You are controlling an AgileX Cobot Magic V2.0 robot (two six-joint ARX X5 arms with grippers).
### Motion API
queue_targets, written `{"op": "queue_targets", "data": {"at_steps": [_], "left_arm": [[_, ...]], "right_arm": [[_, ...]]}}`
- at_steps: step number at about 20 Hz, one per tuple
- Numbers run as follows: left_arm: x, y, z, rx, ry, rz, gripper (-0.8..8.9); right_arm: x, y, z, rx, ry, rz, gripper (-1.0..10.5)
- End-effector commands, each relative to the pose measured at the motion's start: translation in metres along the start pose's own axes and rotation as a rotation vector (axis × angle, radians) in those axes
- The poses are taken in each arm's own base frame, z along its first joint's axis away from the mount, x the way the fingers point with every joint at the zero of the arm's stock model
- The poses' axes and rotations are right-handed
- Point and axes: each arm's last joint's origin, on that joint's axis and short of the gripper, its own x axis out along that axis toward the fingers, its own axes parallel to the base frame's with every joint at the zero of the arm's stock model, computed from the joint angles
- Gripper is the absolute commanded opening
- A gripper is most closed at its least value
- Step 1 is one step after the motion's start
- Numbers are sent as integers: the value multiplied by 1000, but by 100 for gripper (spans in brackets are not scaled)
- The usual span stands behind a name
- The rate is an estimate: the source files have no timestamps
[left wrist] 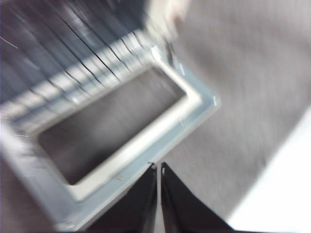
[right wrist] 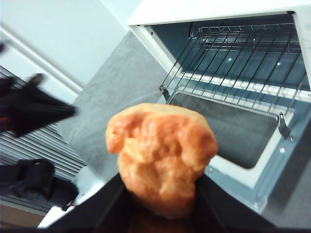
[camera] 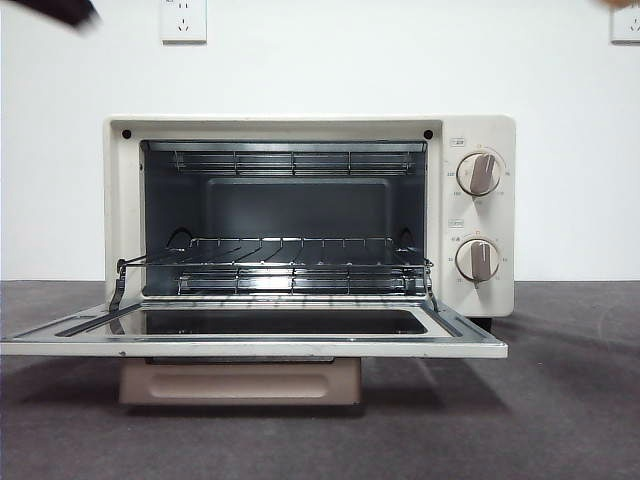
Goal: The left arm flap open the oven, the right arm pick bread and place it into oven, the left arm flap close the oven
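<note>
Orange-tan, one bread (right wrist: 163,165) sits in right pincer (right wrist: 163,201); one oven (camera: 310,215) open.

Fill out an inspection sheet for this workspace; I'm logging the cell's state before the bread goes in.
Surface: dark grey table, bare around the oven in all views.
Oven: cream-white, door flapped fully down, wire rack inside with nothing on it.
Bread: orange-tan bun held between the right gripper's jaws, outside the oven, near the open door.
Clutter: nothing seen.
Left gripper: jaws shut, holding nothing, above the open door's corner; view is blurred.
Right gripper: shut on the bread.
Cables: nothing seen clearly.
Surroundings: white wall with a socket; a black arm tip at the front view's top corner.
</note>
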Motion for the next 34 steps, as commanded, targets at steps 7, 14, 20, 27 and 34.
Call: {"op": "queue_targets", "data": {"at_steps": [7, 14, 20, 27, 34], "left_arm": [[-62, -2, -27, -68, -155, 119, 17], [-73, -3, -32, -68, -213, 113, 17], [-73, -3, -32, -117, -215, 108, 19], [-73, -3, -32, -117, -214, 107, 19], [-73, -3, -32, -117, -213, 108, 19]], "right_arm": [[86, 15, 15, -55, -8, -27, 142], [143, 6, 14, -29, -61, -89, 143], [179, -14, 9, -13, -97, -205, 143], [203, -31, 9, -12, -178, -248, 143], [213, -44, 9, 20, -239, -328, 143]]}}
